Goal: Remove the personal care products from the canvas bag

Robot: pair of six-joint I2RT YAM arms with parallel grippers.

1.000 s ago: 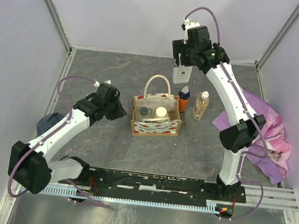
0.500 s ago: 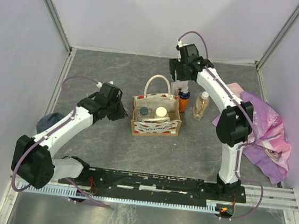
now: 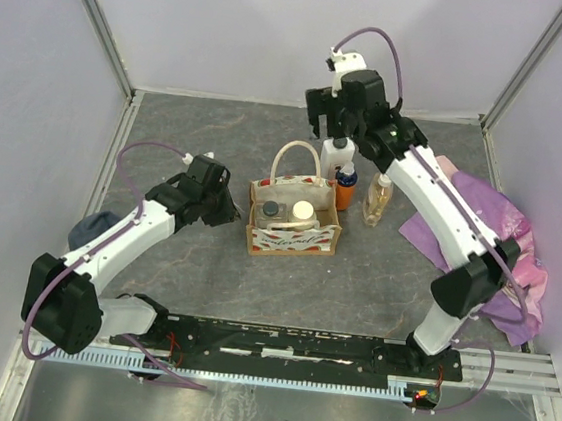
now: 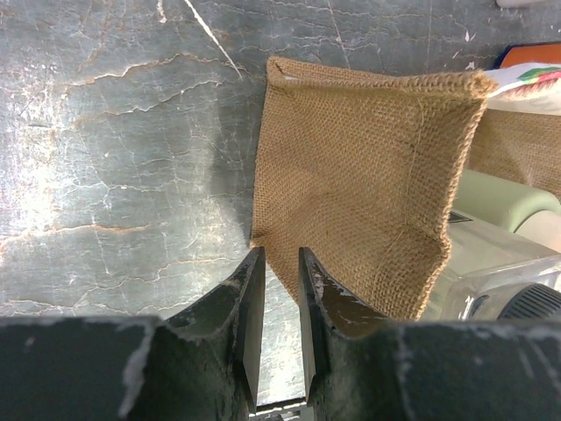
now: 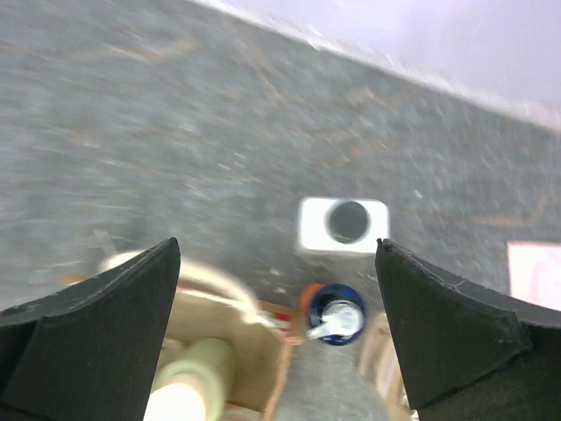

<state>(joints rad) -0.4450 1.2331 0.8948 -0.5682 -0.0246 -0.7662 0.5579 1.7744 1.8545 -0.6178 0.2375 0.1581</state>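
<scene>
The canvas bag [image 3: 293, 234] stands mid-table with a dark-capped jar [image 3: 270, 208] and a cream-capped bottle [image 3: 303, 211] inside. Behind it stand a white bottle with a dark cap [image 3: 335, 157], an orange bottle with a blue top [image 3: 345, 188] and a tan bottle with a white cap [image 3: 378, 200]. My right gripper [image 3: 328, 125] hovers wide open and empty above the white bottle [image 5: 344, 224], with the orange bottle [image 5: 331, 317] and the bag [image 5: 219, 351] below. My left gripper [image 3: 231, 211] sits low by the bag's burlap left wall [image 4: 359, 175]. Its jaws [image 4: 280, 254] are nearly shut and hold nothing.
A pink-purple cloth [image 3: 504, 244] lies at the right edge by the right arm. A dark grey cloth [image 3: 93, 227] lies at the left wall. Enclosure walls stand close on three sides. The arm rail runs along the near edge.
My right gripper brought the white bottle down behind the bag, let it go and rose open above it. The left arm has barely moved.
</scene>
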